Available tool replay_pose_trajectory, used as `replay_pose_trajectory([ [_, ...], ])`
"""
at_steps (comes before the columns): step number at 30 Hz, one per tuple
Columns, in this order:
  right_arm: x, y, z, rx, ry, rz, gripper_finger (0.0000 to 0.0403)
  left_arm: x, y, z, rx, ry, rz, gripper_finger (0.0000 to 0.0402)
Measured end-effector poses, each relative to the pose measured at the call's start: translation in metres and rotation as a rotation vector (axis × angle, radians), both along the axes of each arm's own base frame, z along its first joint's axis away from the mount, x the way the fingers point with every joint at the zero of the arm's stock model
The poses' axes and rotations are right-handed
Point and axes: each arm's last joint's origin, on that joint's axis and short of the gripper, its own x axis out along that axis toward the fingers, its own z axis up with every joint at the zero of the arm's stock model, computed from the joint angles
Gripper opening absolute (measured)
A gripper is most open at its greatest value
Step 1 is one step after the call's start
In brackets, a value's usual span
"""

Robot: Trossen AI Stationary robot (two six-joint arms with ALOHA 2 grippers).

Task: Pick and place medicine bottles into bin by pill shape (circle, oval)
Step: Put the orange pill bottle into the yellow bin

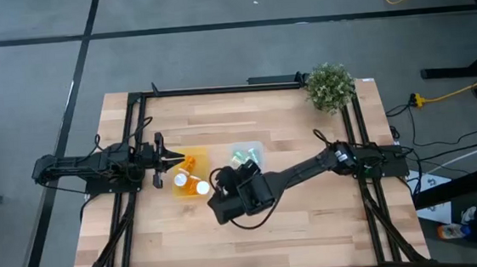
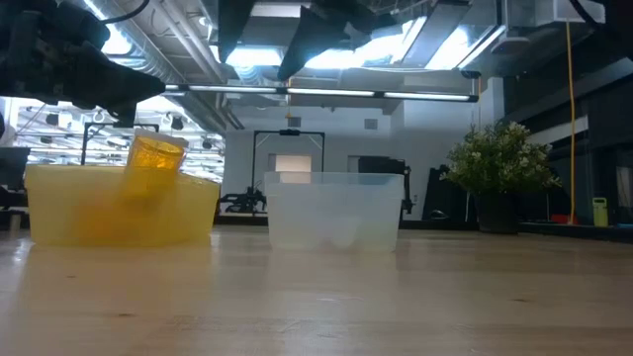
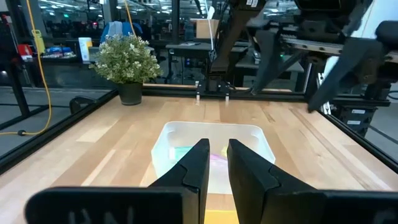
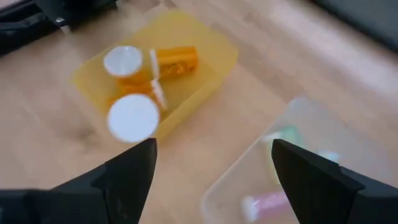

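High view: on the wooden bench (image 1: 314, 221), the yellow tray (image 1: 191, 164) holds orange pill bottles (image 1: 190, 185) with white caps; the clear tray (image 1: 252, 146) beside it holds pale green bottles (image 1: 242, 158). The right tool (image 1: 222, 179) hangs between the trays; the left tool (image 1: 175, 158) sits at the yellow tray's edge. Potted plant (image 1: 330, 87) at the far corner

Low view: both trays side by side, an orange bottle leaning in the yellow one

Left wrist view: left fingers (image 3: 194, 168) nearly together, empty

Right wrist view: right fingers (image 4: 134, 165) wide apart, empty, above both trays
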Motion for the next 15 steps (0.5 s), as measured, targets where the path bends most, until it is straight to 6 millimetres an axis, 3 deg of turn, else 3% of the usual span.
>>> replay_pose_trajectory([
  [5,0.003,0.011,-0.007,0.125,-0.016,0.010,0.0319,0.000,0.000,0.000,0.000,0.000,0.000,0.0050],
  [15,0.020,0.018,-0.054,0.129,0.037,0.023,0.0298,0.000,0.000,0.000,-0.001,0.000,-0.008,0.0050],
])
